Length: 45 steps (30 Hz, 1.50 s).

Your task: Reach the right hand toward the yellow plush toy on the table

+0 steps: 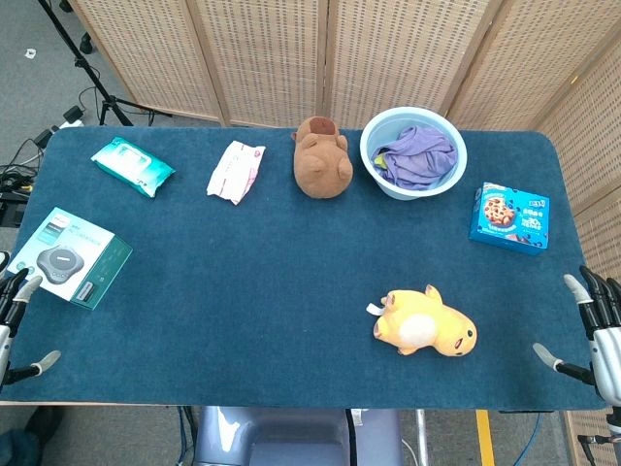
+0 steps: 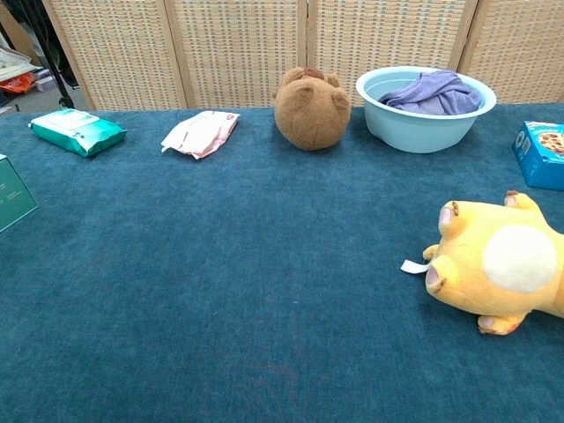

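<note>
The yellow plush toy [image 1: 425, 324] lies on its side on the blue table, front right of centre, its pale belly up; the chest view shows the yellow plush toy [image 2: 498, 264] at the right edge with a white tag. My right hand [image 1: 592, 330] is at the table's right front corner, fingers spread and empty, well to the right of the toy. My left hand [image 1: 15, 325] sits at the left front edge, fingers apart, holding nothing. Neither hand appears in the chest view.
A brown plush [image 1: 322, 157] and a light blue bowl [image 1: 376, 167] with purple cloth stand at the back. A blue cookie box [image 1: 510, 216] lies right, a teal box [image 1: 70, 258] left, a green wipes pack [image 1: 132, 166] and pink packet [image 1: 236, 171] behind.
</note>
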Available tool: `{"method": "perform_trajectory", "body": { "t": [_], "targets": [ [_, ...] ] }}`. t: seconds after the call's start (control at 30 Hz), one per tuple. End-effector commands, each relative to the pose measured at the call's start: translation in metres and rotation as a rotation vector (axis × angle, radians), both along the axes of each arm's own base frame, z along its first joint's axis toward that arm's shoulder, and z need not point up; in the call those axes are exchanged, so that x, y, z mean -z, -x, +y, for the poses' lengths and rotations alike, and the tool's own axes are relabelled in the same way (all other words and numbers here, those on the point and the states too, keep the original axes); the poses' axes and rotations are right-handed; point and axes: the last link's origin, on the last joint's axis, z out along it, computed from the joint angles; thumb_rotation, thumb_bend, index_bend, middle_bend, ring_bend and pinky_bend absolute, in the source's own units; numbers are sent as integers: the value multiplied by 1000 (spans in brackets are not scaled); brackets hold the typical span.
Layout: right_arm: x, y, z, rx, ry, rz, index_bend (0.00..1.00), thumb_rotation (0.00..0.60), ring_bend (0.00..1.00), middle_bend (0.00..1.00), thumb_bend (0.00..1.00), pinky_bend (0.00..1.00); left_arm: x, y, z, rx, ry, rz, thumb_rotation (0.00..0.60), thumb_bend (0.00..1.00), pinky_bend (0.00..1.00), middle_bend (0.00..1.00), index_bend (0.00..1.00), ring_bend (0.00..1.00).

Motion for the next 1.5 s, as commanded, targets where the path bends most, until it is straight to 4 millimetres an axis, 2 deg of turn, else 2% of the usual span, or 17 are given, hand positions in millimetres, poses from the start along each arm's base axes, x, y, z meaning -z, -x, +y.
{"method": "perform_trajectory", "body": {
  "t": [0.03, 0.37, 0.43, 0.47, 0.5, 0.53, 0.57, 0.6, 0.63, 0.67, 0.73, 0.77, 0.83, 0.9, 0.97, 1.07, 1.5],
  "targets": [
    [0, 0, 0, 0, 0, 0, 0, 600, 0, 0, 0, 0, 0, 0, 0, 0, -1, 0, 600, 0, 0, 0, 0, 0],
    [2, -1, -2, -1, -3, 2, 0, 600, 0, 3, 0, 0, -3, 1, -1, 0, -10, -5, 600, 0, 0, 0, 0, 0],
    [3, -5, -5, -27, 15, -5, 0, 600, 22, 84, 0, 2, -4, 1, 0, -2, -13, -3, 600, 0, 0, 0, 0, 0],
    [4, -6, -8, -44, 28, 4, 0, 600, 121, 202, 0, 56, -4, 1, 0, -3, -13, -1, 600, 0, 0, 0, 0, 0],
    [5, -7, -10, -61, 40, 25, 0, 600, 300, 378, 0, 201, -4, 1, 1, -4, -14, 1, 600, 0, 0, 0, 0, 0],
    [8, -8, -13, -84, 50, 57, 0, 600, 452, 505, 0, 355, -4, 1, 2, -8, -15, 3, 600, 0, 0, 0, 0, 0],
    [9, -8, -16, -103, 54, 79, 0, 600, 673, 688, 0, 616, -4, 1, 3, -10, -15, 3, 600, 0, 0, 0, 0, 0],
    [11, -9, -18, -121, 53, 99, 0, 600, 835, 832, 0, 834, -4, 1, 3, -12, -14, 4, 600, 0, 0, 0, 0, 0],
    [13, -9, -20, -132, 44, 112, 0, 600, 908, 901, 4, 925, -3, 1, 3, -13, -14, 5, 600, 0, 0, 0, 0, 0],
    [17, -9, -22, -147, 14, 130, 0, 600, 969, 962, 72, 986, -3, 1, 4, -15, -16, 6, 600, 0, 0, 0, 0, 0],
    [22, -9, -24, -155, -46, 142, 0, 600, 1000, 1000, 358, 1000, -3, 0, 4, -18, -20, 5, 600, 0, 0, 0, 0, 0],
    [26, -11, -25, -169, -87, 145, 0, 600, 1000, 1000, 569, 1000, -3, 0, 4, -19, -22, 5, 600, 0, 0, 0, 0, 0],
    [31, -14, -26, -200, -159, 155, 0, 600, 1000, 1000, 803, 1000, -5, 0, 5, -23, -29, 2, 600, 0, 0, 0, 0, 0],
    [40, -15, -26, -215, -257, 179, 0, 600, 1000, 1000, 954, 1000, -6, 1, 6, -28, -35, -2, 600, 0, 0, 0, 0, 0],
    [50, -17, -27, -223, -341, 202, 0, 600, 1000, 1000, 998, 1000, -7, 1, 6, -32, -36, -5, 600, 0, 0, 0, 0, 0],
    [61, -22, -28, -227, -426, 244, 3, 600, 1000, 1000, 1000, 1000, -7, 3, 7, -40, -33, -7, 600, 0, 0, 0, 0, 0],
    [94, -51, -29, -253, -547, 415, 53, 600, 1000, 1000, 1000, 1000, -6, 5, 9, -50, -24, -2, 600, 0, 0, 0, 0, 0]
  ]
}}
